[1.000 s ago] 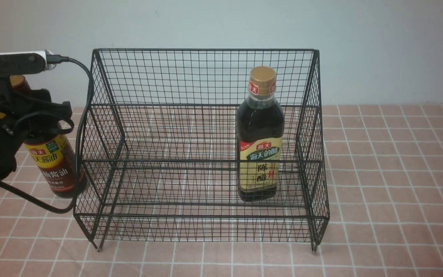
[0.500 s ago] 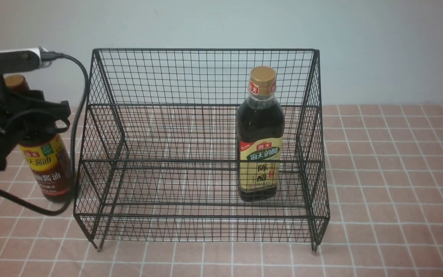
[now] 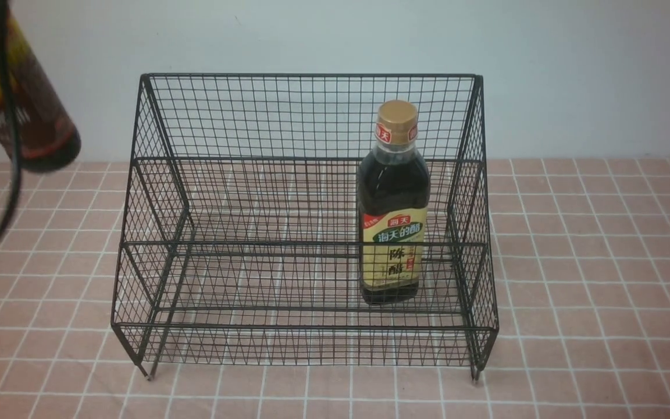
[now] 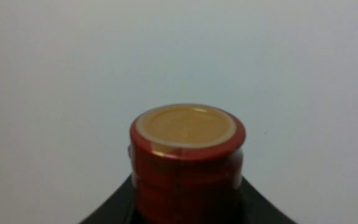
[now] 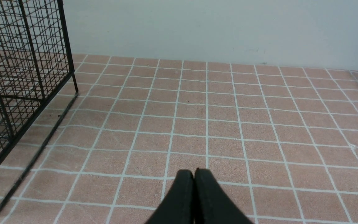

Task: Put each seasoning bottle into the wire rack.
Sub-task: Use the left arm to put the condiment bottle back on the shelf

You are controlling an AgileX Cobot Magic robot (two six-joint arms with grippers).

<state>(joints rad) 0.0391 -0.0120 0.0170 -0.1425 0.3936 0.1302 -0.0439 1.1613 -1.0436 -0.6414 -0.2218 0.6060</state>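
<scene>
Pale, bluish-white wall [image 3: 591, 75] rises behind a surface covered in pink square tiles with light lines [image 3: 591, 326], and both stretch across the front view. Largest on that surface stands the black wire-mesh rack [image 3: 300, 327], stepped, with a tall back, sloping sides and short legs. Next in size is the squarer bottle of dark liquid with a gold cap and a cream-and-green label [image 3: 394, 233]; it stands inside the rack, toward the right side, its lower part seen through the front mesh. With my left gripper [image 4: 187, 199] I pinch the round bottle with a red-sided, gold-topped cap and a yellow-and-red label [image 3: 29, 107], gripping it just below the cap. I hold it tilted, off the tiles and outside the rack, to the left. My right gripper [image 5: 195, 174] has its fingertips pressed together, with nothing between them. Smallest is a thin black cable [image 3: 14, 174], looping down in front of the held bottle.
</scene>
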